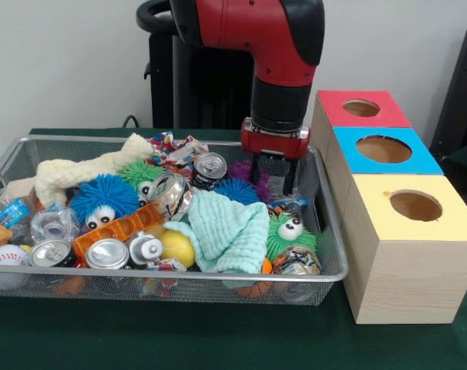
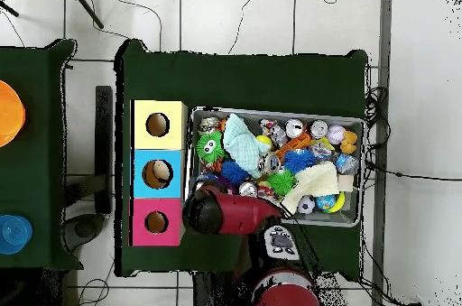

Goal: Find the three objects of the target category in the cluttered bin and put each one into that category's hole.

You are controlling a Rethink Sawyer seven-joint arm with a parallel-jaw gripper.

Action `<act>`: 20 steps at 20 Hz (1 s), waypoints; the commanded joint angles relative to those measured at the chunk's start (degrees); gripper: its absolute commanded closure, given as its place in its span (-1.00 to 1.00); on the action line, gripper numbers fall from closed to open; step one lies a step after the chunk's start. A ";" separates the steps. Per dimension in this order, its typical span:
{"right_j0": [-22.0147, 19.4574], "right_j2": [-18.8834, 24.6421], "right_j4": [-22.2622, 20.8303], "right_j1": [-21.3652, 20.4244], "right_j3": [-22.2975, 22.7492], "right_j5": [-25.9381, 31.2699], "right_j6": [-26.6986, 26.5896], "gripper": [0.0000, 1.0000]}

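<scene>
1. The arm (image 1: pixel 283 46) comes down over the far right corner of the bin (image 1: pixel 330 231); from overhead it covers that corner.
2. The bin is a wire mesh tray on a green table (image 1: pixel 218 339), packed with clutter.
3. Three wooden boxes stand in a row just beside the bin, each with a round hole on top: yellow box (image 1: pixel 407 254), blue box (image 1: pixel 384 150), red box (image 1: pixel 361 108). From overhead, something pale shows inside the blue box's hole (image 2: pixel 158 173).
4. A mint cloth (image 1: pixel 230 231) lies across the middle of the clutter.
5. A cream rope toy (image 1: pixel 79 173) lies along the far left.
6. Fuzzy balls: a blue one with eyes (image 1: pixel 104 199), a green one with eyes (image 1: pixel 289 231), another blue one (image 1: pixel 235 190) near the gripper.
7. Cans (image 1: pixel 106 253) lie at the front left; one more (image 1: pixel 210 166) is at the back.
8. The gripper (image 1: pixel 273 177) hangs with two dark fingers (image 1: pixel 290 176) spread apart, tips down among purple and blue fuzz at the bin's back. It holds nothing that I can see; whether the tips touch the fuzz I cannot tell.
</scene>
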 commanded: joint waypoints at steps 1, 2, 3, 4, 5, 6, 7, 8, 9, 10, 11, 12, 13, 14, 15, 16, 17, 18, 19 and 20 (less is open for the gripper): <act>-4.67 5.37 6.86 -3.82 2.71 -7.52 17.65 -1.00; -3.83 4.43 8.62 -4.04 2.43 -6.96 18.20 -1.00; -2.57 2.94 10.38 -3.72 1.78 -6.05 18.32 -1.00; -1.31 1.45 12.15 -3.41 1.12 -5.14 18.44 -1.00; -0.19 0.19 13.52 -2.71 0.49 -4.30 18.33 -1.00; 0.97 -0.91 14.94 -2.04 0.12 -4.50 18.36 -1.00; 2.06 -2.00 16.11 -1.25 -0.25 -4.46 17.83 -1.00; 3.05 -2.65 16.87 -0.49 -0.27 -4.93 17.63 -1.00; 3.83 -3.35 18.09 0.15 -0.21 -5.23 17.62 -1.00; 4.09 -3.42 18.50 -0.02 0.55 -5.72 17.30 -1.00; 4.42 -3.70 18.78 0.27 0.75 -5.68 16.60 -1.00; 5.07 -4.24 19.30 0.72 0.85 -5.34 15.89 -1.00; 6.00 -5.15 19.67 1.42 0.56 -4.95 15.15 -1.00; 7.11 -6.17 19.93 2.44 0.19 -4.18 14.24 -1.00; 8.36 -7.42 20.27 3.50 -0.35 -3.58 13.45 -1.00; 9.15 -8.15 20.10 4.31 -0.71 -2.63 12.40 -1.00; 9.94 -8.88 19.93 5.11 -1.07 -1.68 11.36 -1.00; 9.95 -8.81 19.95 5.23 -0.76 -1.83 11.28 -1.00; 9.99 -8.78 20.03 5.34 -0.50 -2.01 11.29 -1.00; 9.80 -8.82 20.07 5.19 -0.38 -2.00 11.27 -1.00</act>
